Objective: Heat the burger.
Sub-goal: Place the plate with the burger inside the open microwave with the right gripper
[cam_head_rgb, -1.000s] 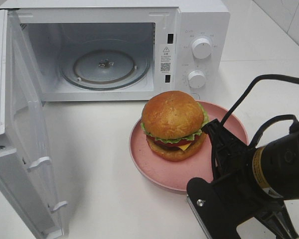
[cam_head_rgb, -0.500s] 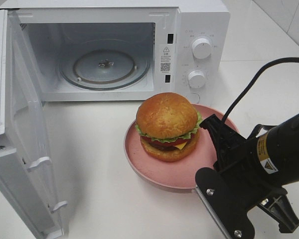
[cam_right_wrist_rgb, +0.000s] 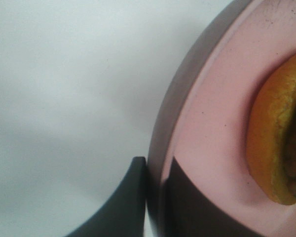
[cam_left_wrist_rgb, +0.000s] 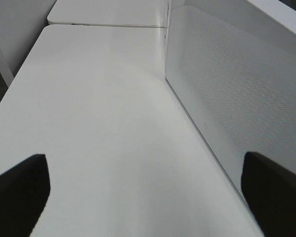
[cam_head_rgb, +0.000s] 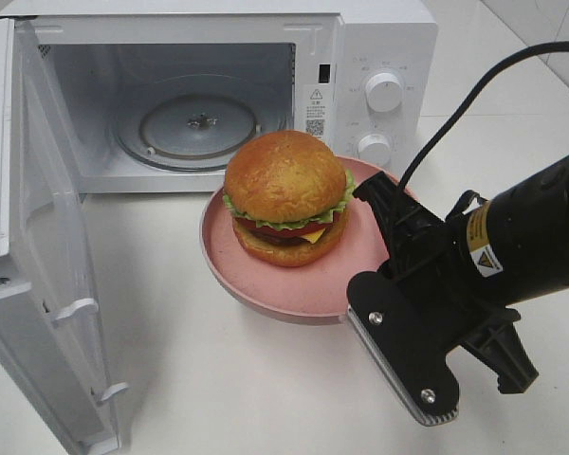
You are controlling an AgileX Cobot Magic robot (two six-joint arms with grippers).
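Perhaps a kitchen-like lab bench: white microwave (cam_head_rgb: 171, 71) on plain white table (cam_head_rgb: 190, 379).

High cam is bright and even, soft light from overhead, nothing blown out. The plate (cam_head_rgb: 294, 284) drops a soft shadow on the table (cam_head_rgb: 218, 379), the burger (cam_head_rgb: 284, 180) bun has a mild sheen, and the microwave (cam_head_rgb: 379, 38) cavity looks a shade greyer. Left wrist cam is flat and washed out, with the left fingers (cam_left_wrist_rgb: 17, 195) just dark blurry blobs in the corners. Right wrist cam is way too close: plate rim, burger and the near-black right fingers (cam_right_wrist_rgb: 123, 202) all come out soft.
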